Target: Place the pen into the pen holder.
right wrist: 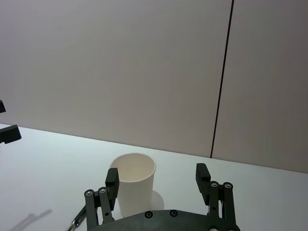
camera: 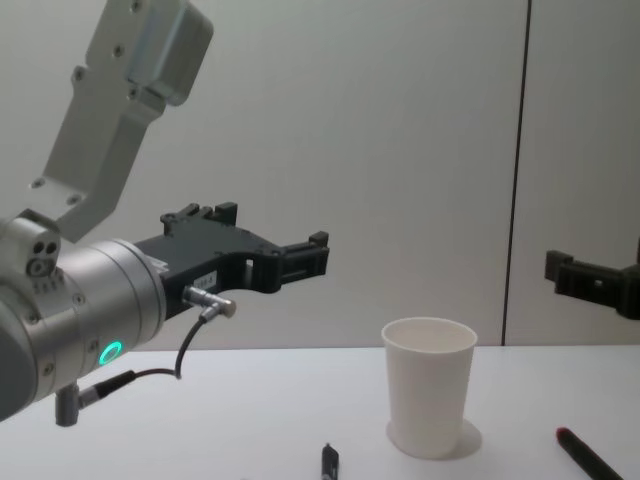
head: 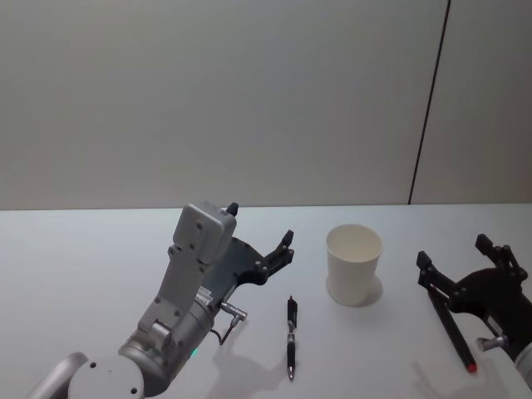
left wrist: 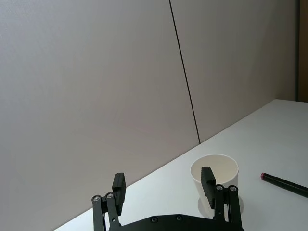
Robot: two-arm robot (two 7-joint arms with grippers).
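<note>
Pens first: we see a slim black pen [head: 291,337] lying flat near the front edge of the table [head: 83,274], and a red-tipped pen [head: 456,337] toward its right edge, neither picked up. Our left gripper [head: 260,226] and right gripper [head: 453,251] hover open, empty. Behind stands the paper cup [head: 354,264], white, tapered, rolled-rimmed, holding nothing.

White pen holder [head: 354,264]; black-silver pen [head: 291,337]; second pen [head: 459,342] black, red-tipped.
</note>
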